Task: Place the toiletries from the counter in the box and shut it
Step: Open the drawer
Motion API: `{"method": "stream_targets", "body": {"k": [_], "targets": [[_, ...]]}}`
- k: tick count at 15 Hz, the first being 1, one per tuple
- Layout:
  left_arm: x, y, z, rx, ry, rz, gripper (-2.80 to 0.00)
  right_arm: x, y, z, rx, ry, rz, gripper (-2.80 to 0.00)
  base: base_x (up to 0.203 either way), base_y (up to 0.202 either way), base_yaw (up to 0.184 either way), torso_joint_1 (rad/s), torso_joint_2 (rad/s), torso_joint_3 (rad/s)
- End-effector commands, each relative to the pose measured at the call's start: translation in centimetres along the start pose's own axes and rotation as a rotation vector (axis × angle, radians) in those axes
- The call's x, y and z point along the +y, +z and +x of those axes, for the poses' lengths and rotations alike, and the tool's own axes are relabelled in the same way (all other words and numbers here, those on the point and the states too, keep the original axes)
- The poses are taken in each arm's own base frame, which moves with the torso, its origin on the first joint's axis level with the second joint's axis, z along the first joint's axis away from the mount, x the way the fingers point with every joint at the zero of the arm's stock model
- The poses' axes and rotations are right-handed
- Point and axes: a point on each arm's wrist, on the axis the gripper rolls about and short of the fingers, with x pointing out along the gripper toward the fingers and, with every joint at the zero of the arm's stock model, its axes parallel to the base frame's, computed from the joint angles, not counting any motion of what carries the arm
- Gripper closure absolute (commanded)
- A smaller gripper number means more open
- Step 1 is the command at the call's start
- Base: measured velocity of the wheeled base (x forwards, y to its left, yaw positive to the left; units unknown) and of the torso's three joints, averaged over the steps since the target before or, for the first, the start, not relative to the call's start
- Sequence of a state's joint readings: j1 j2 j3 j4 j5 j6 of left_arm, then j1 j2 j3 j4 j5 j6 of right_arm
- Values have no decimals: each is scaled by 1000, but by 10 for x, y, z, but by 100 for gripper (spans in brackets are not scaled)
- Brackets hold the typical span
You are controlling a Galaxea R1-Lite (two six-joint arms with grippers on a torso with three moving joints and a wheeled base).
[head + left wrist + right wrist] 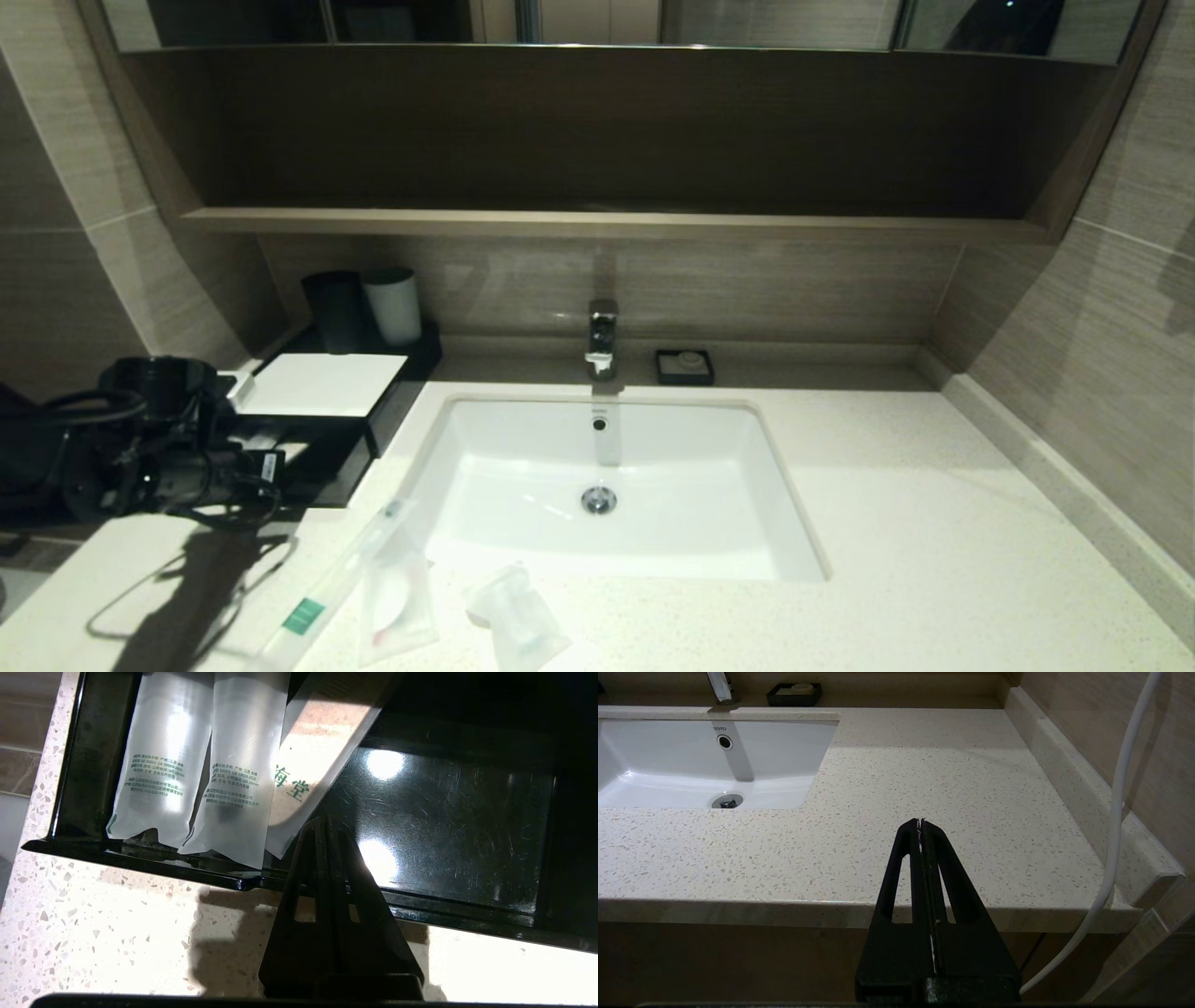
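Pale speckled surface (934, 523) is still strewn with three toiletries (401, 597) — three others boxed. Left pincer (327, 826), shut and empty, is seen at the box (317, 439) drawer, pulled open.

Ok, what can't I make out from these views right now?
- Toothbrush packet: near end cut off by the head view's bottom edge.
- Drawer of the box: in the head view the left arm covers most of it; in the left wrist view its back is lost in shadow.
- Left claw: shut; touching the drawer's rim or not, unclear.
- Right claw: absent from head view.
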State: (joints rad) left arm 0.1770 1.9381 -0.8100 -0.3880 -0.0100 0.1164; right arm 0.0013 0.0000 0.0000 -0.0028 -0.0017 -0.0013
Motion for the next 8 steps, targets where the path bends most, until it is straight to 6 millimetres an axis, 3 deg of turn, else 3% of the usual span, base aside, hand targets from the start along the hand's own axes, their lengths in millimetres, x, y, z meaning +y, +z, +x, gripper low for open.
{"method": "stream_targets", "body": {"k": [1, 8], "targets": [[0, 1, -4, 3, 0, 10, 0, 0, 0, 0, 1, 0, 0, 0, 0, 0, 0, 0, 0, 0], [0, -1, -10, 42, -5, 23, 0, 0, 0, 0, 1, 0, 0, 0, 0, 0, 0, 0, 0, 0]]}}
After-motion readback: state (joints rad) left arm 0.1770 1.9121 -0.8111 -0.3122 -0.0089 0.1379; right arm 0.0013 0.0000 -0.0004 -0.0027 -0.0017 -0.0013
